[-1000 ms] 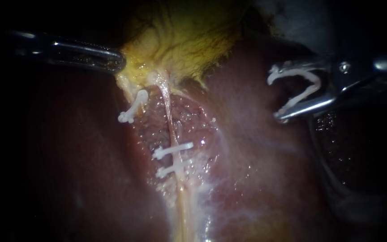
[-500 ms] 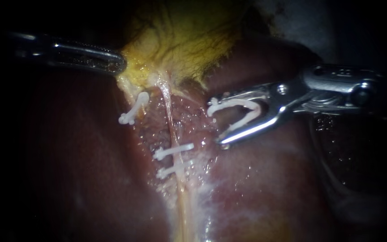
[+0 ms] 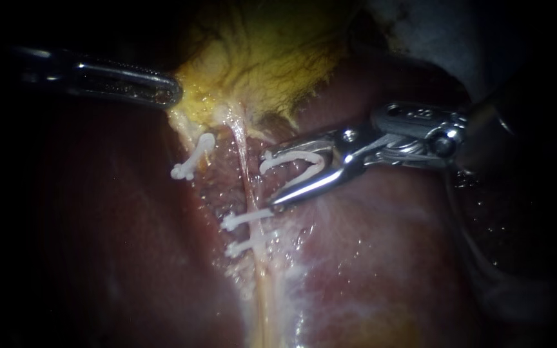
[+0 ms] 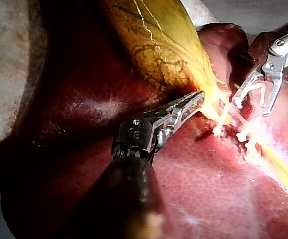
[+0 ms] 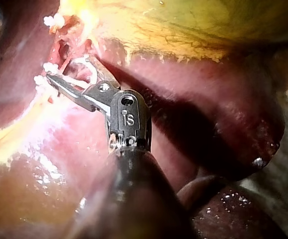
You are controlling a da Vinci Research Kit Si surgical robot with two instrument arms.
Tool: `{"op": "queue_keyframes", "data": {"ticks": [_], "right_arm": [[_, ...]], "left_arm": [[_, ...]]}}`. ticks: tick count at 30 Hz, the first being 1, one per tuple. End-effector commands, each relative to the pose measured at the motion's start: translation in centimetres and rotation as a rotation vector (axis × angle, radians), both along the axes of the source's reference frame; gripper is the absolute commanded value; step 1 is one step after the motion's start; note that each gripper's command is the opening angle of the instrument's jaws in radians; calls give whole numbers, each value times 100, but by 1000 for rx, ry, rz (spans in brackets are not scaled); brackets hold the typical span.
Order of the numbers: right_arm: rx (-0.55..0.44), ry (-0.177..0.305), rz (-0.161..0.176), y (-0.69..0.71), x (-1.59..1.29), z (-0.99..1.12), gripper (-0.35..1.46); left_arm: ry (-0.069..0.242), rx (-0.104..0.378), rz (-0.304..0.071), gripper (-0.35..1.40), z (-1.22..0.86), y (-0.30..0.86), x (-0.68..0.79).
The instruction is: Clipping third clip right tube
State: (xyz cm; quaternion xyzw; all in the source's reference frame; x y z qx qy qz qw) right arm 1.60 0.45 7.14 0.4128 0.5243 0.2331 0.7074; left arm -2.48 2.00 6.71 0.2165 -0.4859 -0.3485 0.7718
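The right tube (image 3: 242,161) runs as a pale strand down from the yellow gallbladder (image 3: 265,58). Two white clips (image 3: 249,216) (image 3: 246,245) sit across its lower part. My right instrument (image 3: 272,182) comes in from the right, its jaws spread wide and holding an open white clip (image 3: 299,158) just right of the tube, above the upper clip. The jaw tips lie close to the tube, which is not between them. In the right wrist view the same jaws (image 5: 68,67) carry the clip beside the tube. My left instrument (image 3: 169,90) (image 4: 196,98) is shut on the gallbladder's lower edge.
Another white clip (image 3: 191,158) sits on a strand left of the right tube. Dark red liver (image 3: 388,258) surrounds the dissected bed. A pale cloth (image 3: 420,26) lies behind the gallbladder.
My right instrument has moved left and slightly down with the open clip, from far right of the tissue bed to just beside the right tube. The left instrument has stayed put.
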Motion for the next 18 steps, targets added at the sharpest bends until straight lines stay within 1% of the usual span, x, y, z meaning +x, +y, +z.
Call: {"op": "queue_keyframes", "data": {"ticks": [1, 5, 8, 10, 14, 18], "right_arm": [[6, 2, 2, -1, 1, 3, 54], [24, 9, 15, -3, 10, 15, 54], [47, 21, 32, -4, 17, 19, 54], [66, 38, 50, -4, 21, 19, 55], [131, 104, 82, -4, 29, 19, 55], [189, 163, 87, -4, 35, 18, 54]], "left_arm": [[0, 0, 0, -35, 0, 0, 0], [-2, 1, 2, -35, 0, -1, 0], [-2, 1, 2, -35, 0, -1, -1], [-2, 1, 1, -35, 0, -1, -1], [-1, 0, 1, -35, 0, -1, -1], [-3, 1, 3, -35, 1, -2, -2]]}}
